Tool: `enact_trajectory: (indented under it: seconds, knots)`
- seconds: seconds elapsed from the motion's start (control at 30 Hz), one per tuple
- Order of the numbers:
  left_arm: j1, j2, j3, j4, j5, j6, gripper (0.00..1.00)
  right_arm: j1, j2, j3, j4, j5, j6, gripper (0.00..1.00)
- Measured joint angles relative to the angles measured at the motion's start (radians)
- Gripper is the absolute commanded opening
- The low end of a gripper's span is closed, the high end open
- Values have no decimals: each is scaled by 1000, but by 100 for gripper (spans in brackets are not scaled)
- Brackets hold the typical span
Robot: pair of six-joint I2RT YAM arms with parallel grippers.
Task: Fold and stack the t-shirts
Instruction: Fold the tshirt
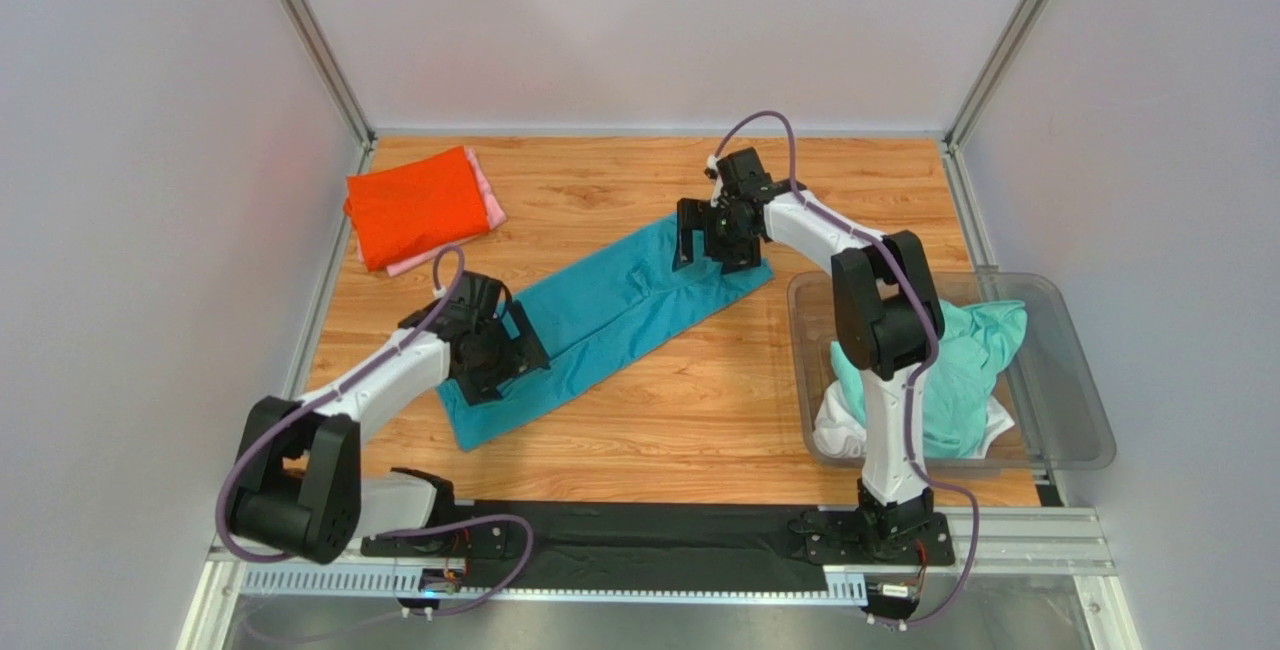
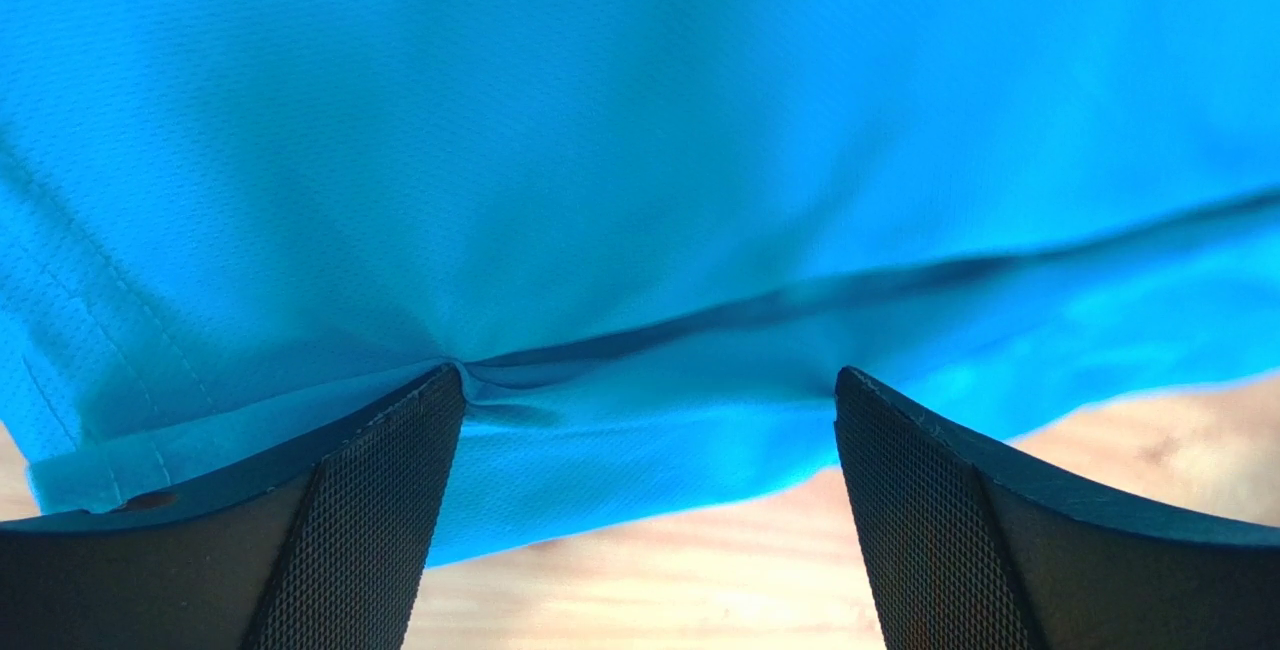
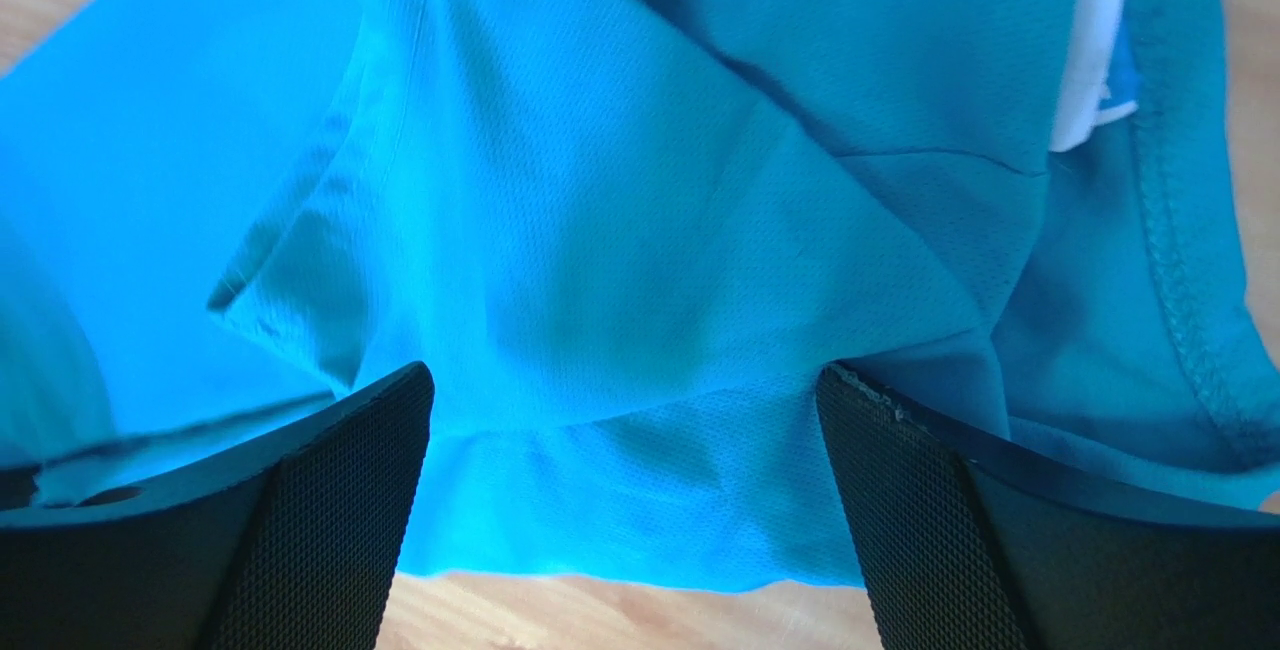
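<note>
Left gripper (image 2: 646,395): jaws spread wide, nothing pinched; teal t-shirt (image 2: 631,155) directly beneath, its folded edge between the fingertips. Right gripper (image 3: 624,388) likewise spread, over the same shirt's collar end. Beyond the left gripper, orange-red shirt (image 1: 413,208) folded atop pink shirt (image 1: 486,194).

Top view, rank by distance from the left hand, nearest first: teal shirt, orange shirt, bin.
From the left hand:
1. The teal shirt, directly under it, mid-table.
2. The orange shirt, folded at the far-left corner.
3. The bin, across the table at the right edge.
</note>
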Motion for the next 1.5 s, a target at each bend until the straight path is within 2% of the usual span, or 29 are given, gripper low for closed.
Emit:
enact_trajectory:
  seconds: [0.1, 0.27, 0.4, 0.63, 0.87, 1.03, 1.23, 1.37, 1.5]
  knots:
    - [-63, -84, -62, 2, 19, -47, 100, -2, 60, 94, -34, -12, -41, 100]
    - [-239, -212, -152, 16, 20, -189, 100, -2, 149, 232, -78, -68, -79, 100]
    - [-345, -227, -175, 56, 21, -296, 100, 3, 204, 319, -92, -106, -87, 100]
    - [-555, -99, -131, 161, 6, -461, 100, 28, 322, 508, -109, -146, -91, 100]
    - [-747, 120, 30, 225, 7, -537, 100, 40, 446, 710, -119, -156, -130, 100]
    - [-792, 222, 131, 229, -8, -537, 100, 40, 486, 776, -112, -169, -170, 100]
    - [-822, 244, 215, 159, -86, -505, 100, 39, 489, 788, -111, -161, -196, 100]
    - [-872, 192, 255, 82, -149, -473, 100, 39, 464, 771, -123, -162, -199, 100]
    - [-892, 50, 253, -25, -187, -441, 100, 42, 347, 706, -151, -161, -200, 100]
